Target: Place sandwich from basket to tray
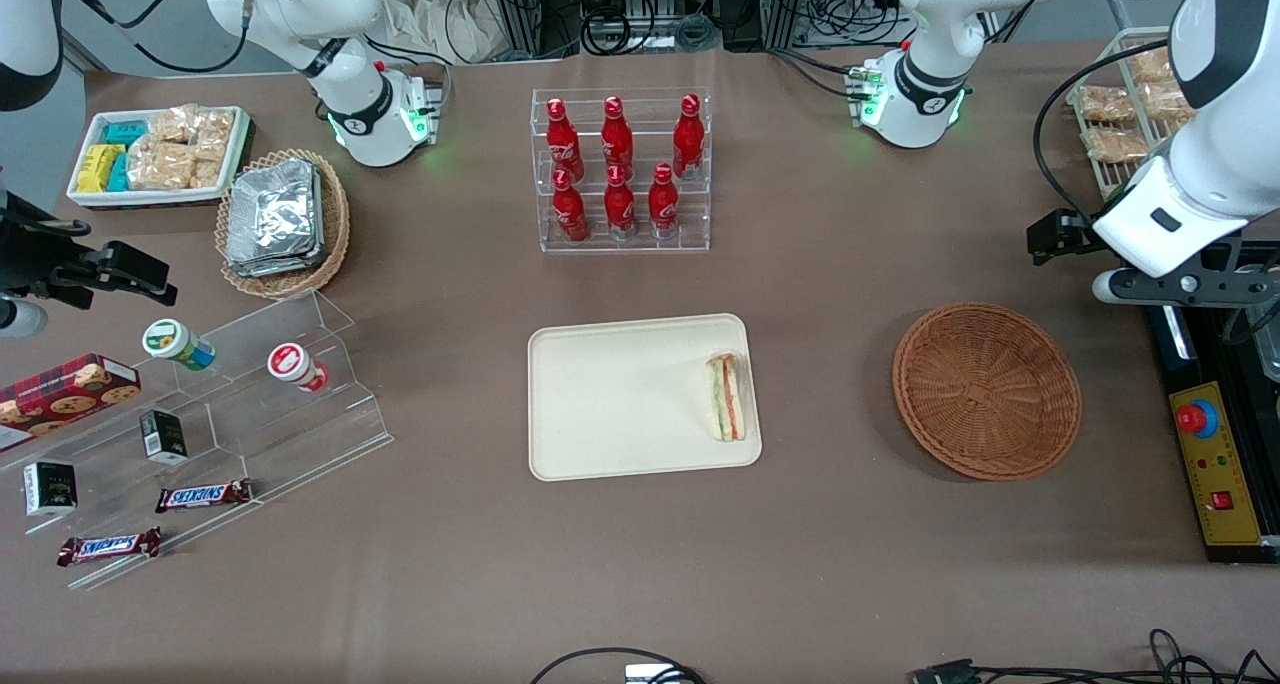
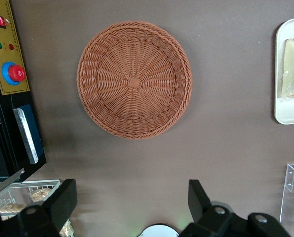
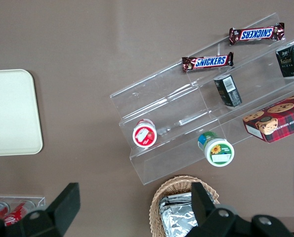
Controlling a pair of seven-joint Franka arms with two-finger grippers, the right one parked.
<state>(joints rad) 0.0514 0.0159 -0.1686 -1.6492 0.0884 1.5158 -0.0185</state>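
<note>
Fingers (image 2: 63,200) apart, gripper (image 2: 132,202) above basket (image 2: 134,79)

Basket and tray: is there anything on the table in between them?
No. Between the basket and the tray lies only bare brown table, as the front view shows. The sandwich sits on the tray. The open gripper hangs above the table beside the basket.

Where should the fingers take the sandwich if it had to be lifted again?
Probably across its two bread faces, from above. The sandwich stands on edge on the tray, filling stripes facing up, near the rim toward the basket. The gripper hangs open high above the table by the basket.
</note>
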